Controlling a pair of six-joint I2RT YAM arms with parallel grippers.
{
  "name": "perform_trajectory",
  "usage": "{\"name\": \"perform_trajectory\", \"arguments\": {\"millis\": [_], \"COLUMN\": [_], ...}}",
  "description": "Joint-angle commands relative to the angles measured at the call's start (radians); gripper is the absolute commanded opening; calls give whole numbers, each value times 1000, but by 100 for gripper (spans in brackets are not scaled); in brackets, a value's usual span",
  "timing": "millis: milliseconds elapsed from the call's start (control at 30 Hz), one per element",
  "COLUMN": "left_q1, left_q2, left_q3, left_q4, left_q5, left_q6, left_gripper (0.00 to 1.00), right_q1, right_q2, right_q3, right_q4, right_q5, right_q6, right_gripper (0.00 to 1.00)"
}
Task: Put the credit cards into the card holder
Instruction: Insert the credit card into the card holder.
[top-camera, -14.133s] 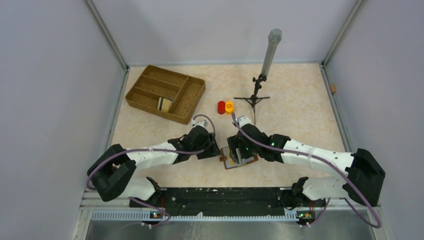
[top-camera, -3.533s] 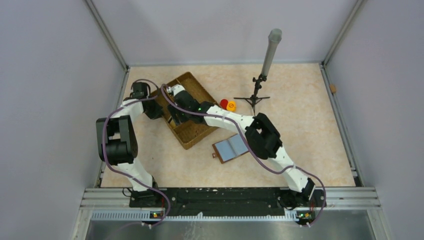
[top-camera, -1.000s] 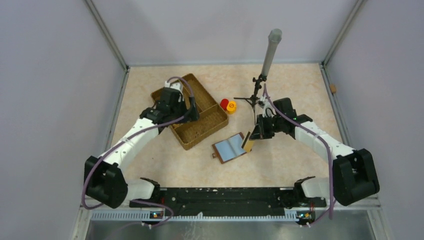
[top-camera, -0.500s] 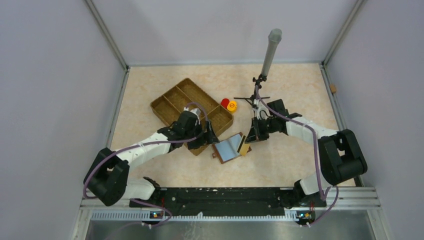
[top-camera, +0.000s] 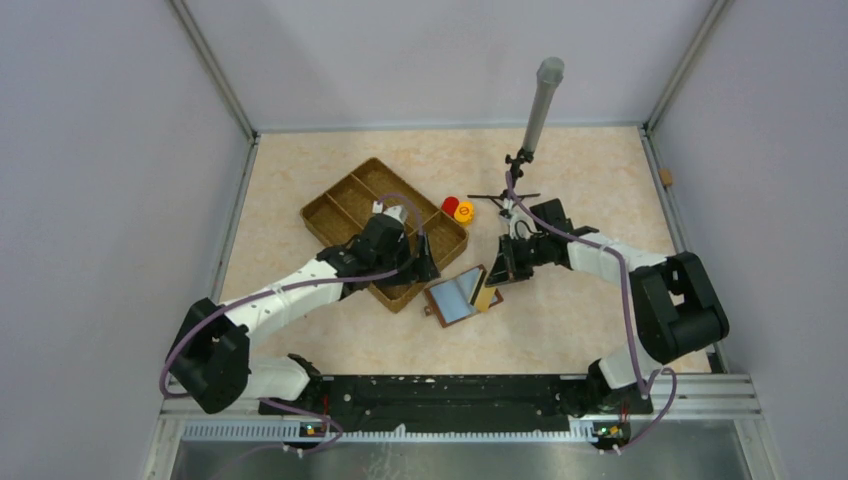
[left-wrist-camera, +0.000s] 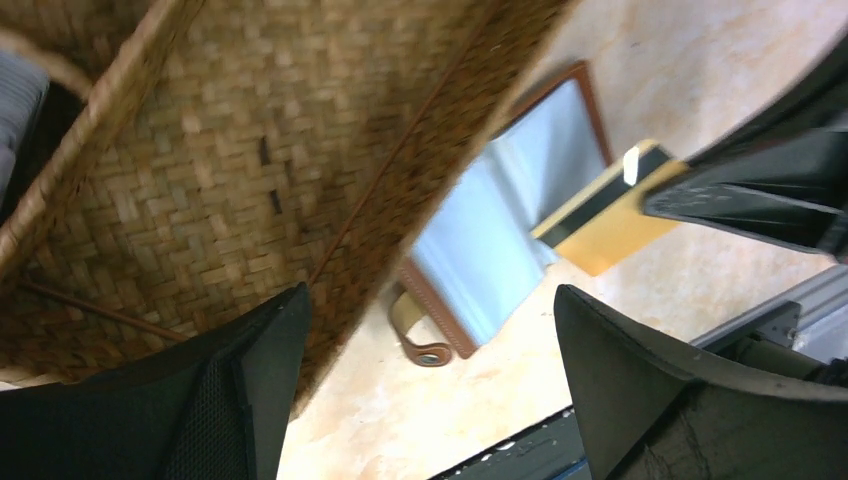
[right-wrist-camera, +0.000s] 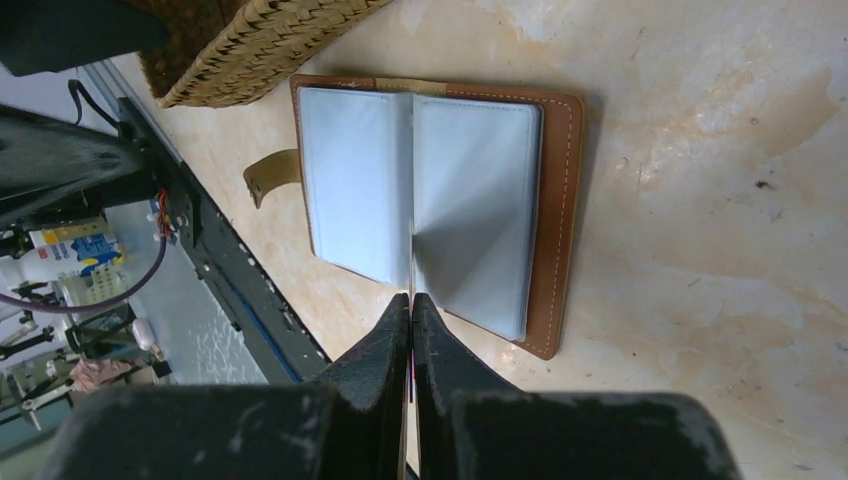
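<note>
The card holder (top-camera: 455, 297) lies open on the table, brown with pale blue-grey sleeves (right-wrist-camera: 440, 200) and a clasp strap (left-wrist-camera: 421, 341). My right gripper (right-wrist-camera: 411, 300) is shut on a yellowish-gold credit card (left-wrist-camera: 610, 222) with a black stripe. The card (top-camera: 487, 297) is held on edge with its front end at the holder's right-hand sleeve. My left gripper (left-wrist-camera: 430, 390) is open and holds nothing. It hovers over the near corner of the wicker tray (top-camera: 385, 225), just left of the holder.
The divided wicker tray (left-wrist-camera: 250, 150) almost touches the holder's left edge. Red (top-camera: 449, 206) and orange (top-camera: 463, 211) caps stand behind the holder. A small tripod (top-camera: 516, 192) carrying a grey cylinder stands behind my right arm. The black base rail (top-camera: 440, 392) runs along the near edge.
The wicker tray has turned and my left gripper has swung toward the holder's left side. My right gripper has carried the gold card left to the holder.
</note>
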Motion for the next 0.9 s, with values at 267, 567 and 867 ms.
{"name": "perform_trajectory", "arguments": {"millis": [267,567,867], "left_q1": [-120,-135,-130], "left_q2": [-35,56,96], "left_q3": [122,11,-29], "left_q4": [-8,99,55], "left_q5": [46,134,-20], "left_q6": [-22,-99,-80], "left_gripper": [93,94,97], "right_q1": [25,29,64], "right_q2": [50,21,12], "right_q3": [34,31,33], "right_q4": [62,69,68], "right_q5": [-43,-56,-66], "right_q6": [-22,-2,-8], "right_gripper": [0,0,0]}}
